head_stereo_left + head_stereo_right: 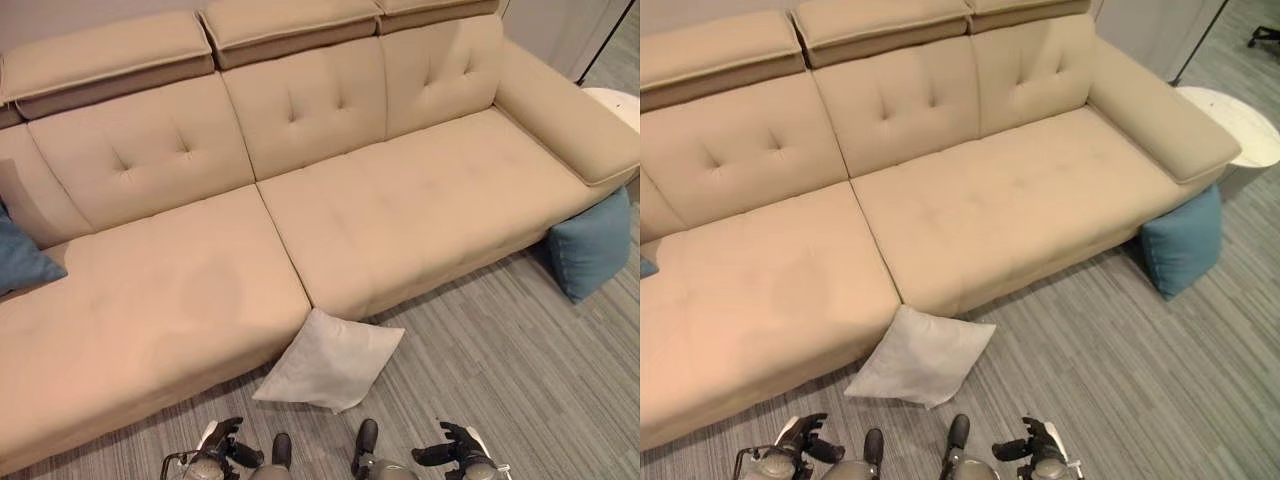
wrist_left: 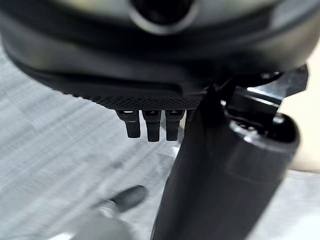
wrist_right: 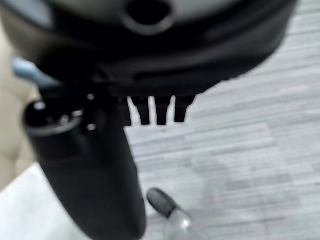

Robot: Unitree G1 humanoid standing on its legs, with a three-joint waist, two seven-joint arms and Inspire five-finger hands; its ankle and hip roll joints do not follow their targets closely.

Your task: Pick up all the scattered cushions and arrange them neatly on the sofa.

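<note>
The white cushion [image 1: 330, 360] leans on the floor against the sofa [image 1: 400, 210] front, just ahead of and between both empty, loosely open robot hands, left [image 1: 222, 448] and right [image 1: 455, 450], the left slightly nearer.

Sofa [image 1: 400, 210] – matt beige fabric, tufted; grey cushion [image 1: 330, 362] – soft cloth.
</note>
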